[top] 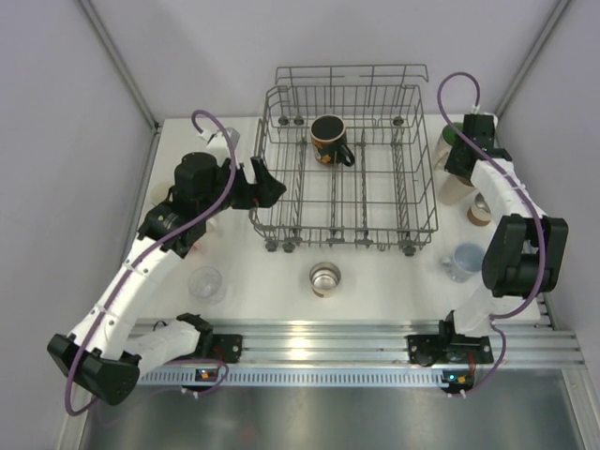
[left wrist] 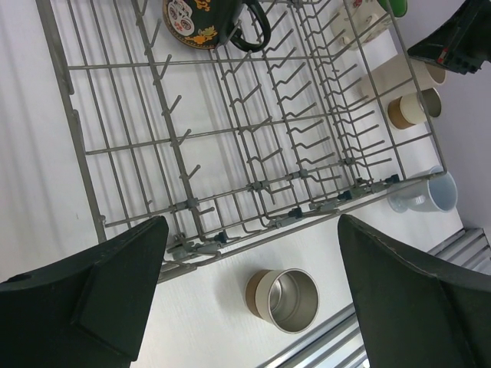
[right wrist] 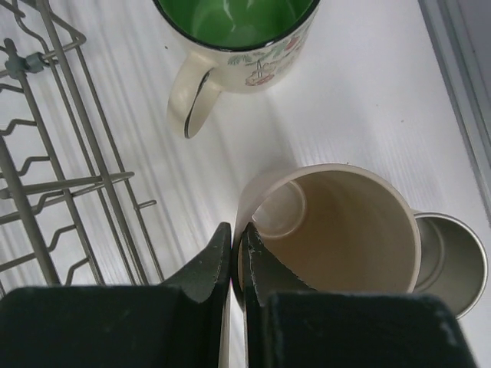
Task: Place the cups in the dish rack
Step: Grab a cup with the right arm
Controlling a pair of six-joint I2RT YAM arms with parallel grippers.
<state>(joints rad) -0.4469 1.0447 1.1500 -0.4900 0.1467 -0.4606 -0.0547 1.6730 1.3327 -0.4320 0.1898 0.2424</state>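
My right gripper [right wrist: 238, 230] is shut on the wall of a cream cup [right wrist: 337, 230], one finger inside the rim and one outside. The cup stands on the table right of the dish rack [top: 347, 187], under the gripper [top: 459, 159]. A black mug [top: 330, 139] lies inside the rack at the back. My left gripper [left wrist: 253, 230] hangs open and empty over the rack's front left corner. Below it stands a steel cup [left wrist: 285, 299], shown in front of the rack in the top view [top: 324, 278]. A mug with a green inside [right wrist: 238, 38] stands behind the cream cup.
A brown-banded cup [top: 480, 214] and a pale mug [top: 464, 262] stand at the right of the table. A clear cup [top: 206, 284] stands front left. A metal cup [right wrist: 456, 261] touches the cream cup's right side. Rails [top: 319, 337] run along the near edge.
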